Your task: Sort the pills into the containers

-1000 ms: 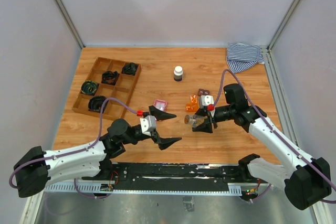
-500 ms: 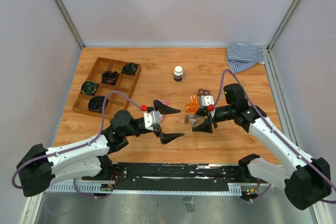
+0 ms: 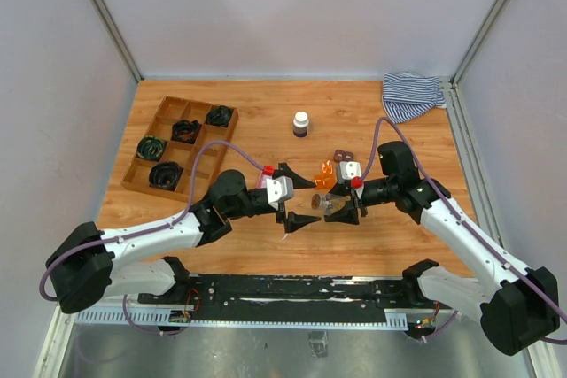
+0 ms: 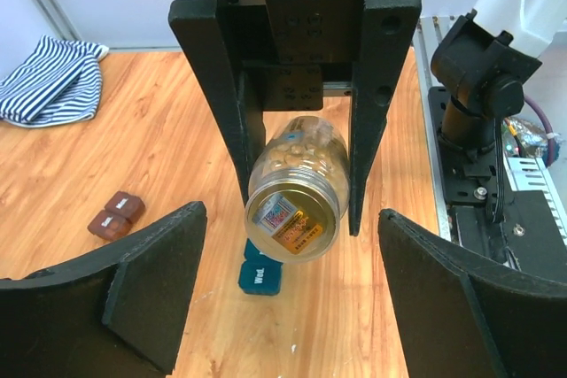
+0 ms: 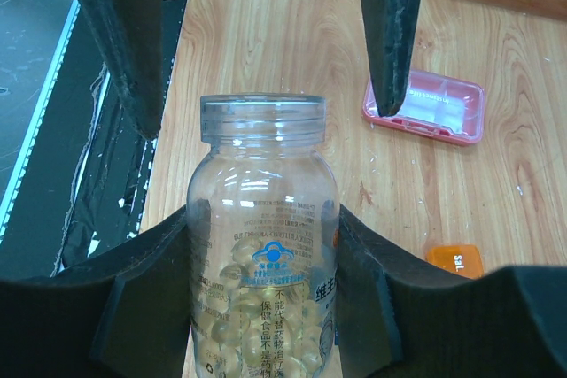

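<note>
I log the table [image 3: 266,112], wood-grain, bearing all below.
I log the wooden tray [image 3: 142,189], far left, with black coils [image 3: 165,174] in its compartments.
I log the striped cloth [image 3: 412,95], bunched at the far right corner.
I read the left gripper [image 3: 314,202] as spread wide, its fingers flanking the bottle's neck and touching nothing.
I read the right gripper [image 3: 341,208] as clenched on the clear bottle [image 5: 261,245], which is held above the table with its threaded neck toward the left claw. It has yellowish capsules [image 5: 257,307] inside.
I log the small dark bottle [image 3: 301,123], white-capped and upright, mid-table.
I log the pink case [image 5: 425,108], flat on the table by the left fingers.
I log the orange case [image 3: 325,176], teal case [image 4: 260,273] and brown case [image 4: 115,212], all on the table near the right gripper. The teal one lies below the held bottle.
</note>
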`<control>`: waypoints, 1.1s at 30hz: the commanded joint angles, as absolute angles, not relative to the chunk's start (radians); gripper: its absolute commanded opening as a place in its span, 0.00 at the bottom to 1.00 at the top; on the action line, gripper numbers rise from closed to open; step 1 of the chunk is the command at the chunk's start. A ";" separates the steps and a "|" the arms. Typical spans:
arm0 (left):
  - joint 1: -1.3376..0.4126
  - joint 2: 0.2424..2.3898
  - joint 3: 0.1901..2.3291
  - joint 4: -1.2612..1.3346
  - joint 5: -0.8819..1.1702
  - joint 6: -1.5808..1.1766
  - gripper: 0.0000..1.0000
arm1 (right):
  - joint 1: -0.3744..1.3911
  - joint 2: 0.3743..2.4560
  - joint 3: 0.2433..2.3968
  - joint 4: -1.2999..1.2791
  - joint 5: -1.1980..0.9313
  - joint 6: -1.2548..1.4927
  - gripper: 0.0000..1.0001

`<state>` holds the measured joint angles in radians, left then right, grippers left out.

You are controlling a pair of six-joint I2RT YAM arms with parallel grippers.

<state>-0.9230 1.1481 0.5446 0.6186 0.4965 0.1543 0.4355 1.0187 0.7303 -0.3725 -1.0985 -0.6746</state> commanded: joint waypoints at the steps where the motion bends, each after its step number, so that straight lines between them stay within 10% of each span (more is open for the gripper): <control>1: -0.916 1.154 0.577 0.621 0.518 0.164 0.84 | 0.433 1.000 0.767 -0.380 -1.126 -0.688 0.01; 15: -0.916 1.176 0.590 0.621 0.533 0.136 0.56 | 0.433 1.003 0.767 -0.380 -1.128 -0.686 0.00; 22: -0.914 1.186 0.609 0.584 0.520 0.053 0.08 | 0.433 1.003 0.768 -0.380 -1.125 -0.686 0.01; 33: -0.927 1.117 0.575 0.586 0.192 -0.647 0.00 | 0.433 1.009 0.771 -0.380 -1.116 -0.680 0.01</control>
<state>-0.9237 1.1576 0.5770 0.5640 0.3923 -0.2665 0.4351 1.0176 0.7410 -0.3908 -1.0962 -0.6426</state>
